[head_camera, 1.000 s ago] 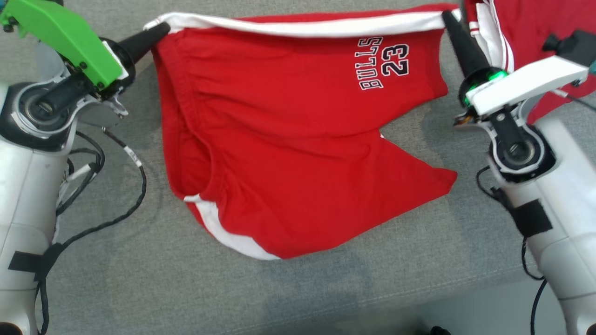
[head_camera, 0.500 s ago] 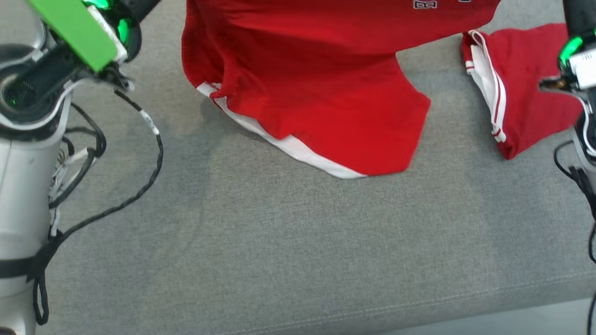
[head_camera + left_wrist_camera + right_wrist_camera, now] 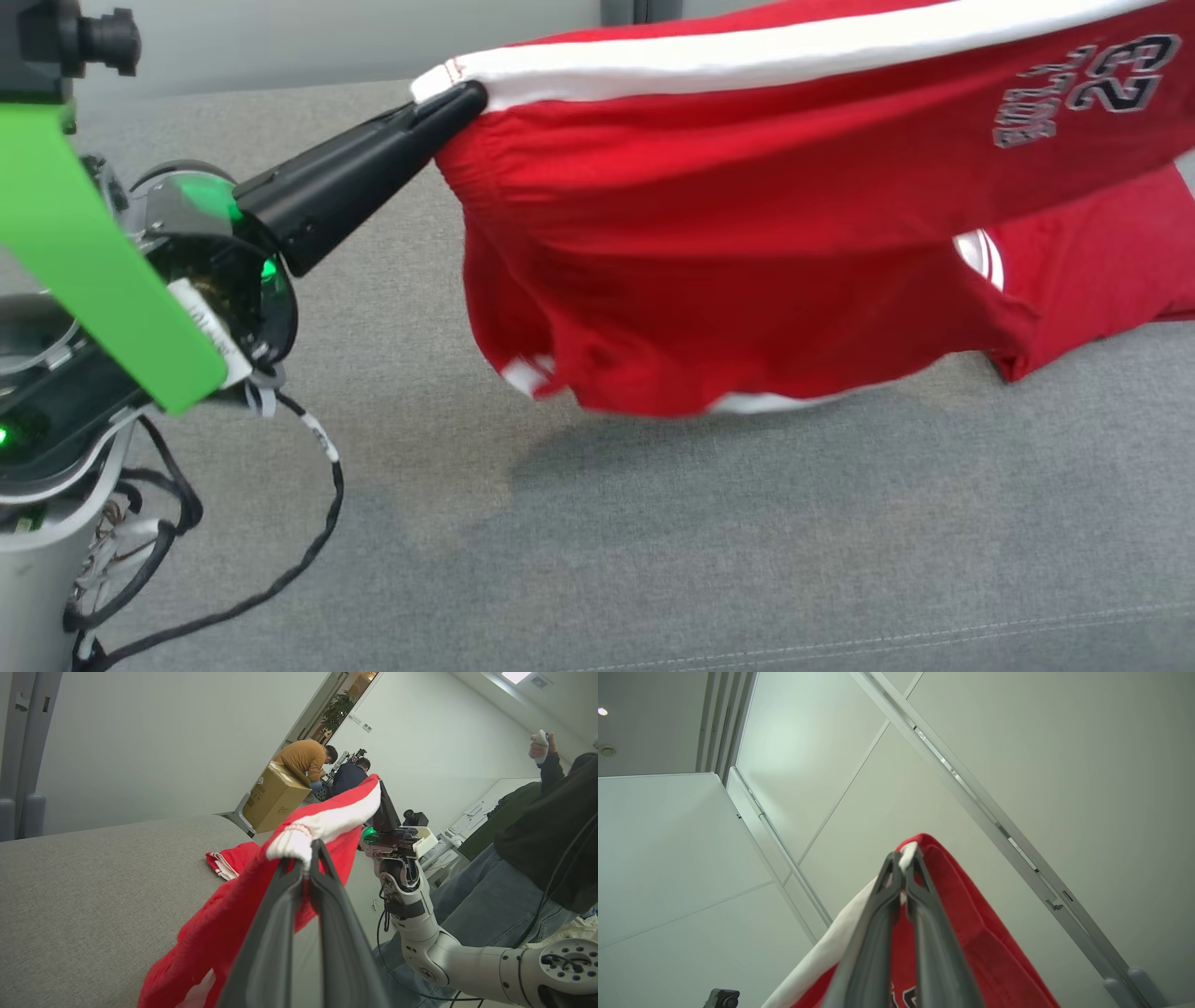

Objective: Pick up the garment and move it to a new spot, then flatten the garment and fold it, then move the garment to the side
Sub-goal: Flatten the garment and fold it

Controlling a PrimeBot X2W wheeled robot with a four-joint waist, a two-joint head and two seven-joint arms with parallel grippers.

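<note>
We're working over the grey upholstered surface [image 3: 653,541]. We're holding the red Bulls 23 shorts [image 3: 747,233] in the air above it, stretched between both arms along the white stripe at the top edge. We judge that gripping two ends of one edge is letting the rest hang free, so it should lay down flat. The lower hem is hanging close to the surface, but it's blurred and we can't tell if it's touching.

A second red garment [image 3: 1102,271] with white trim is lying folded on the surface behind the shorts, partly hidden by them. We're treating it as not ours to move.

The only container is the cardboard box [image 3: 275,795] out by the doorway. Its flaps look closed, so we can't tell what's in it.

The left gripper [image 3: 457,103] is clamping the stripe's ribbed end, with the fingers pinched together on the cloth. The right gripper [image 3: 903,861] is doing the same at the far end, its tips nipping the white edge.

We're reading this step as lifting and swinging the shorts to spread them flat. Folding is not yet started.
</note>
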